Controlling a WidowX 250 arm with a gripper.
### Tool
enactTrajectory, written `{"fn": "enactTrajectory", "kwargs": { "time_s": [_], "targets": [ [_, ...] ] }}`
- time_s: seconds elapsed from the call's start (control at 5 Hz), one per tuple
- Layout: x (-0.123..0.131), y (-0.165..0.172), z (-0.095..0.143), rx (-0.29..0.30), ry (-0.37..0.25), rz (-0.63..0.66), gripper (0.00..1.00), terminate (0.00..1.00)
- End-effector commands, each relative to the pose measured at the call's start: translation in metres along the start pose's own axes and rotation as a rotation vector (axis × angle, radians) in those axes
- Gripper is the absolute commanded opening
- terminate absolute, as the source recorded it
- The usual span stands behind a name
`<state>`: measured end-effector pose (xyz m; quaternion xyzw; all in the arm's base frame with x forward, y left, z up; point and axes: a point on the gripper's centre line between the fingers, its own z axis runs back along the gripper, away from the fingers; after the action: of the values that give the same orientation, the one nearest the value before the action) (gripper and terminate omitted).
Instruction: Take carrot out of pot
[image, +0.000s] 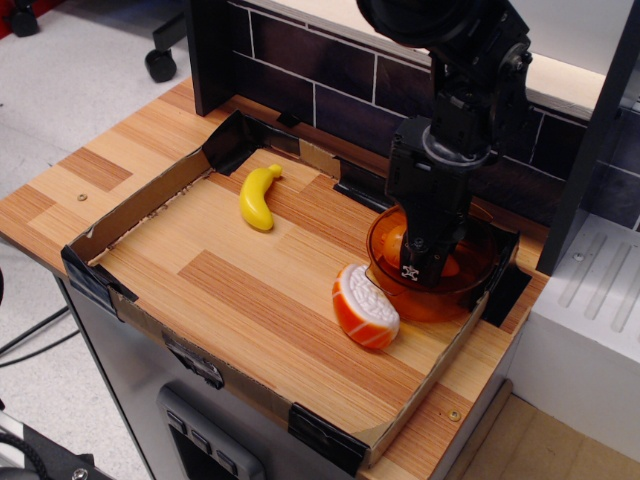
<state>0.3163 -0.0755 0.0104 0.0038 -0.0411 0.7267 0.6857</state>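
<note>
Banana: one, yellow, lying on the tray floor at the left, well apart from my pincer.
Ridged toy: one, orange with a white face, just beside the pot.
Pot: one, amber, at the tray's right end.
Carrot: one; only orange bits show inside the pot, partly behind my pincer, so its long axis and heading I cannot tell.
Pincer: mine, lowered into the pot; whether spread or pinching, I cannot tell.
</note>
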Motion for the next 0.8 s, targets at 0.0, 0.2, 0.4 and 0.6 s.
{"fn": "enactTrajectory", "kwargs": {
  "time_s": [0.0,0.2,0.4,0.6],
  "targets": [
    [0.006,-0.025,0.033,-0.103,0.037,0.005,0.00,0.00],
    [0.010,-0.026,0.056,-0.145,0.061,0.016,0.00,0.00],
    [0.016,-0.022,0.077,-0.168,0.100,0.023,0.00,0.00],
    [0.027,0.001,0.080,-0.110,0.137,-0.023,0.00,0.00]
  ]
}}
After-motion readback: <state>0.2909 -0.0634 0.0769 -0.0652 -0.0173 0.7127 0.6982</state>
